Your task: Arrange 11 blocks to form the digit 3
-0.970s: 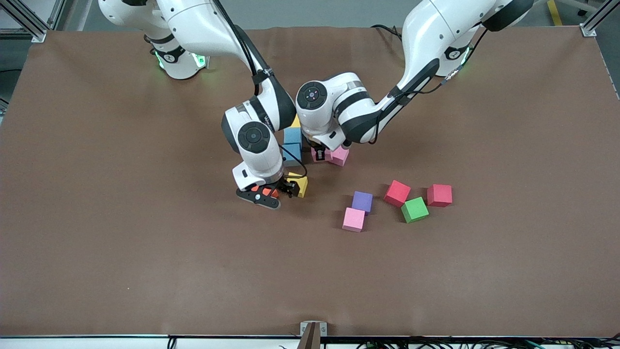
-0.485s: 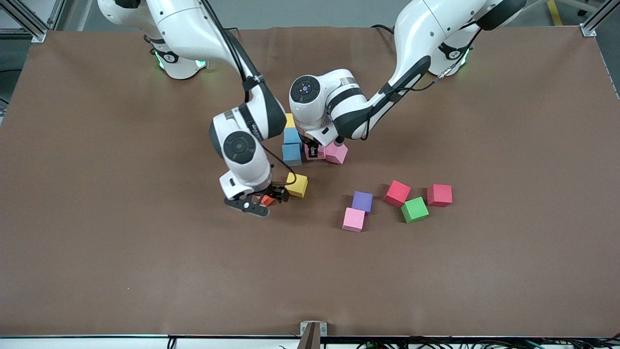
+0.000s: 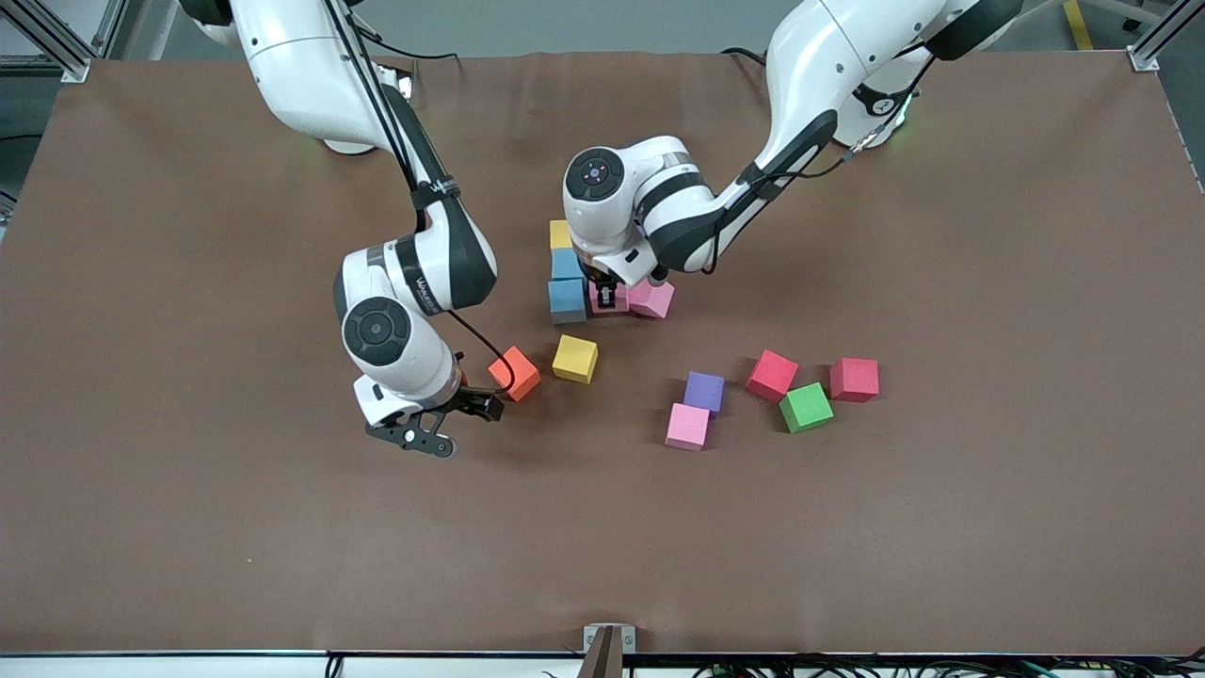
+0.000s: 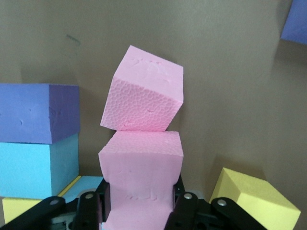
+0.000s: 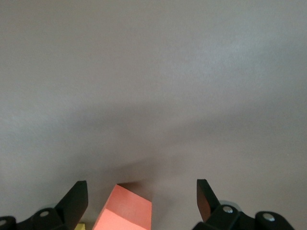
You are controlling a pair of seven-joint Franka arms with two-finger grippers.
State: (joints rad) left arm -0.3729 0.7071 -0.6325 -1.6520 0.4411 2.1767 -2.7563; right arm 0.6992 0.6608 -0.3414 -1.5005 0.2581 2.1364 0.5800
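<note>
Left end effector (image 4: 139, 211) clamping pink block (image 4: 141, 184), right end effector (image 5: 141, 199) spread, apparently higher.

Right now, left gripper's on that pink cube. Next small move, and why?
Probably ease the left gripper down. Its pink cube is still held above the table, touching the tilted pink cube, so it isn't placed yet. The right gripper is open beside the orange cube.

Fourteen in all: three pink cubes (image 3: 687, 427) (image 3: 652, 298) (image 3: 607, 298), two yellow cubes (image 3: 575, 359) (image 3: 561, 234), three blue cubes (image 3: 568, 300) (image 3: 568, 264), two red cubes (image 3: 772, 375) (image 3: 854, 379), one orange cube (image 3: 514, 373), two purple cubes (image 3: 704, 392), one green cube (image 3: 806, 407).
</note>
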